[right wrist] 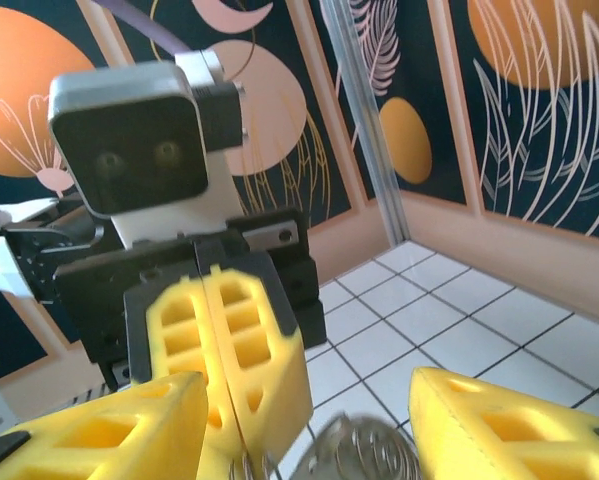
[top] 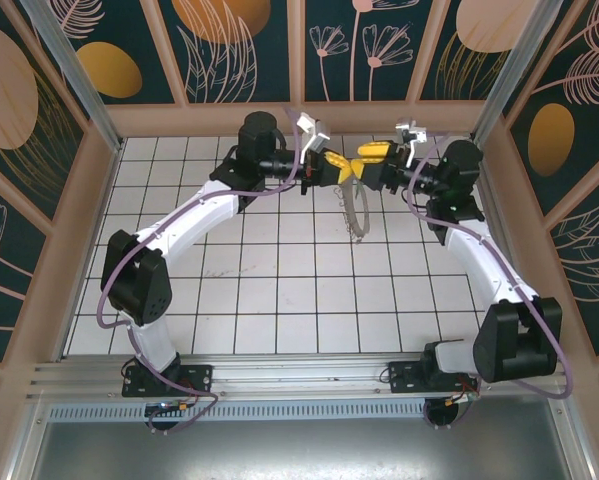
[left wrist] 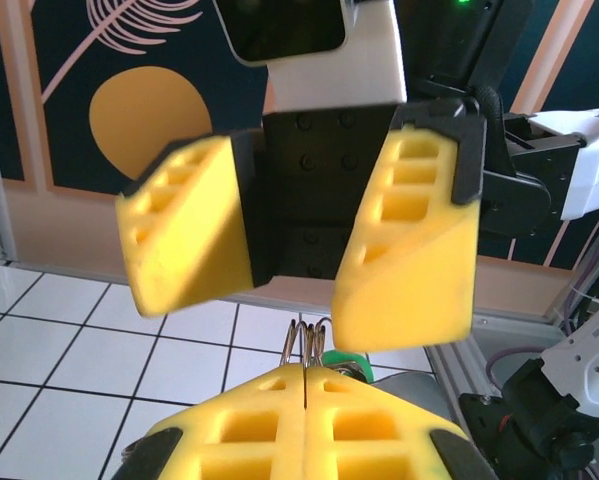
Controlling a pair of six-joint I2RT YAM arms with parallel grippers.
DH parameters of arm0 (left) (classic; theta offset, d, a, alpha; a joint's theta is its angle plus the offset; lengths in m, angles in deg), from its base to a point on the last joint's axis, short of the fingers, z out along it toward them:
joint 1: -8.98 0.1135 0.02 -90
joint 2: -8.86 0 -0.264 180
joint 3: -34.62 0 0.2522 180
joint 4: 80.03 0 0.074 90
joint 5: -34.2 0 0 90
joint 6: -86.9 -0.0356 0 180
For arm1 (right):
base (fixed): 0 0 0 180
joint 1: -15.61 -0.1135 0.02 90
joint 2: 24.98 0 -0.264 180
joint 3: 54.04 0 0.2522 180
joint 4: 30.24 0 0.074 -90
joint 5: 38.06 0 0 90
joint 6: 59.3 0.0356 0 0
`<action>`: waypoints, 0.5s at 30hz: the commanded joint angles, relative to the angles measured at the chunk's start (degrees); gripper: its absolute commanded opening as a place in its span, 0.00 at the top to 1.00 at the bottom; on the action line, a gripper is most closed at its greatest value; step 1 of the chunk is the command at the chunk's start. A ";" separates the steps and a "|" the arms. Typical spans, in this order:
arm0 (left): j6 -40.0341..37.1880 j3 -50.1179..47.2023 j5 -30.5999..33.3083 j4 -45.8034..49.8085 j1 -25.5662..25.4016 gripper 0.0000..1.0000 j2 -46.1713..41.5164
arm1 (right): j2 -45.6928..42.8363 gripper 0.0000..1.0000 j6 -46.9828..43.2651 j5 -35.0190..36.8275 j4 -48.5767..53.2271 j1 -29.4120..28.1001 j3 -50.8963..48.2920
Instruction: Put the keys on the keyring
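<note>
In the left wrist view the keyring (left wrist: pixel 310 342) shows just a few wire loops at 6 o'clock and part of its grey body beside them; the rest is hidden behind the closed fingers (left wrist: pixel 249 425) of the left gripper (left wrist: pixel 307 370), themselves cut by the bottom edge. The key (left wrist: pixel 354 365) is a green sliver at 4 o'clock of those loops, its blade hidden. In the right wrist view the keyring (right wrist: pixel 364 450) is a blur at 6 o'clock, cut by the edge. From the top camera the keyring (top: pixel 356 212) is a pale ring hanging below the grippers, and the key too small to make out.
</note>
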 commanded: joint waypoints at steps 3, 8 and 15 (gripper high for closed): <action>0.34 0.00 -0.48 -1.96 -0.62 1.00 -1.42 | -3.95 0.41 7.59 2.50 -13.00 1.66 -3.80; 0.44 0.00 0.13 -2.04 -0.65 1.00 -1.52 | -5.35 0.40 9.89 3.99 -15.88 2.67 -6.03; 0.11 0.05 0.70 -1.78 -0.57 1.00 -1.59 | -6.98 0.53 12.86 2.90 -20.69 3.69 -11.65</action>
